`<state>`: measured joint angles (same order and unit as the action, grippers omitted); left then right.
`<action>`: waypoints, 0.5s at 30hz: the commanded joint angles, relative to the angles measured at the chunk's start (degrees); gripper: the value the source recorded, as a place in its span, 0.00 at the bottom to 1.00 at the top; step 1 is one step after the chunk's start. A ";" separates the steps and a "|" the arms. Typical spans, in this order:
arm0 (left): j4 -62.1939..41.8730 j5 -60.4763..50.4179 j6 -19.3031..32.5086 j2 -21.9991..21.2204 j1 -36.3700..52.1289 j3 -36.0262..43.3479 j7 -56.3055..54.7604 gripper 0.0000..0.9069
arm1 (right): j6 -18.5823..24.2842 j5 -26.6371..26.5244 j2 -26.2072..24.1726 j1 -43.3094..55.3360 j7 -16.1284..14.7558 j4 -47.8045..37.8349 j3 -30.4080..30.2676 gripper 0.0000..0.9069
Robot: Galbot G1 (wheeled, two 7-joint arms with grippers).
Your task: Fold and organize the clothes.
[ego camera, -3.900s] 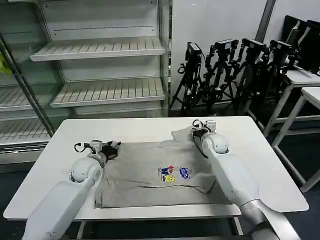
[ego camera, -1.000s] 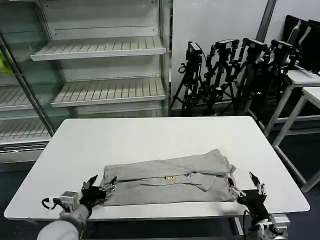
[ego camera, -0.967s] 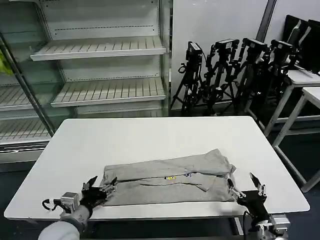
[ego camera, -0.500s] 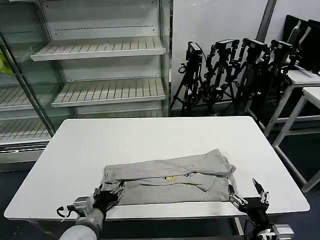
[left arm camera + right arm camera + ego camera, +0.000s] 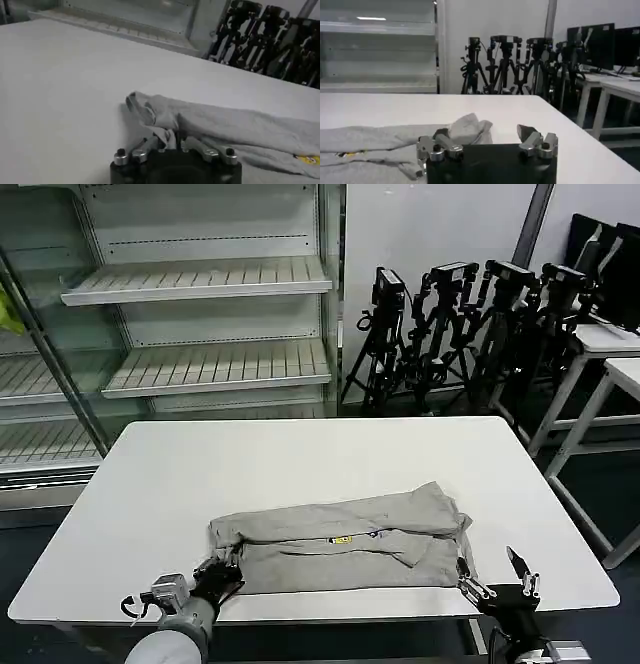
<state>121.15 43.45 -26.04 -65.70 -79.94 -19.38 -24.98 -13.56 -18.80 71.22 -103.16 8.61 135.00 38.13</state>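
Observation:
The clothes are one light grey T-shirt point(image 5: 340, 534) folded into a long band near the front of the white table point(image 5: 300, 454). A sliver of its yellow print point(image 5: 341, 539) peeks from the fold. My left gripper point(image 5: 222, 574) is at the band's front left corner, shut on a pinch of the cloth point(image 5: 165, 136). In the left wrist view the T-shirt point(image 5: 240, 125) stretches away from the left gripper point(image 5: 170, 145). My right gripper point(image 5: 497, 587) stands open at the table's front edge, just off the band's right end. In the right wrist view the T-shirt point(image 5: 370, 137) lies at the lower left.
Bare metal shelves point(image 5: 200, 284) stand behind the table at the back left. A row of black tripods point(image 5: 460, 324) lines the back right wall. More white tables point(image 5: 610, 364) stand to the right. Bare tabletop lies beyond the shirt.
Since 3.9 s ago the spread shirt has been folded toward the front. In the last second both grippers stayed at the front edge, and the left one shut on the shirt's corner.

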 commanded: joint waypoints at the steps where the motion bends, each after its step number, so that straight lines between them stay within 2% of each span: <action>1: 0.95 2.42 1.23 0.13 0.10 -0.86 0.50 0.04 | 0.06 0.14 0.42 -0.38 0.07 0.19 -0.05 1.00; 8: 1.51 6.83 1.33 1.88 -0.36 -4.84 1.23 0.04 | 0.09 0.10 0.45 -0.39 0.15 0.21 0.16 1.00; 15: -0.40 14.55 0.68 5.49 -0.90 -13.59 2.45 0.04 | 0.09 -0.13 0.26 -0.27 0.21 0.23 0.42 1.00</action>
<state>122.00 48.95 -25.12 -63.59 -80.73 -23.69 -23.50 -13.49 -18.91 71.43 -103.38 8.78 135.19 38.51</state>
